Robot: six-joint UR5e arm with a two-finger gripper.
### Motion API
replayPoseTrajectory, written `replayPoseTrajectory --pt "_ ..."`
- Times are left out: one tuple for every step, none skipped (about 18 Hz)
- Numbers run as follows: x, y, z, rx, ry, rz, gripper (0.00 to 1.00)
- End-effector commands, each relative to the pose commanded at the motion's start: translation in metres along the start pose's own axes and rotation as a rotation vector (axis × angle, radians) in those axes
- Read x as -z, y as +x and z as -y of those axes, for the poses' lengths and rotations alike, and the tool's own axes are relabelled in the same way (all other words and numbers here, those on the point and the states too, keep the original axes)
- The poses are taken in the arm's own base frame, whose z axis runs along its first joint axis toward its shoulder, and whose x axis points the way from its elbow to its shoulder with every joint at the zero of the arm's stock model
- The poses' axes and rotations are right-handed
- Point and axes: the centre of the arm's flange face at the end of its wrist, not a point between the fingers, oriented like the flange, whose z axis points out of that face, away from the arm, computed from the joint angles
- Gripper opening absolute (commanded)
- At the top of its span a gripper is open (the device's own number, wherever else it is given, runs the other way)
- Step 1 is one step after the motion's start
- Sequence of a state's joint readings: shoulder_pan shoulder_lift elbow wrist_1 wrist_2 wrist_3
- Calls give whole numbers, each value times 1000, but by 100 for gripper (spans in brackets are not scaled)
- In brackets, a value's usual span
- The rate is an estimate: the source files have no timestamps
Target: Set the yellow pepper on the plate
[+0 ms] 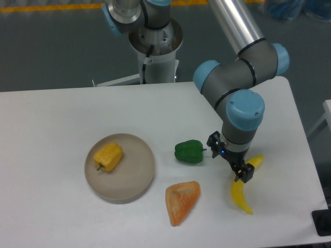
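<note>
— What sits at the left of the desk [51, 119]?

— The plate [138, 178], a round, shallow, matte beige-grey dish with a low rim. The yellow pepper [108, 156] lies on it, left of centre — chunky, lobed, a waxy yellow-orange, with a short dark stem pointing down-left.

— And moving right?

— A glossy green pepper [189, 152], squat and lobed, rests on the smooth white desk just right of the plate. Below it lies an orange triangular wedge [181, 201] with a rough, mottled face. Further right is a long curved banana [241, 192], smooth and yellow, its upper end partly behind the arm's tool.

— What of the arm?

— Grey tube segments with pale blue joint caps come down from the top. The black gripper [244, 174] hangs over the banana's upper half, well apart from the plate. The fingers carry nothing and are spread wide open.

— Any writing?

— None can be read.
</note>
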State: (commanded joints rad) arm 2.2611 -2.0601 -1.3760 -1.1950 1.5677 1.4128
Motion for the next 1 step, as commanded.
replayPoseTrajectory --pt "0 0 0 0 0 0 100"
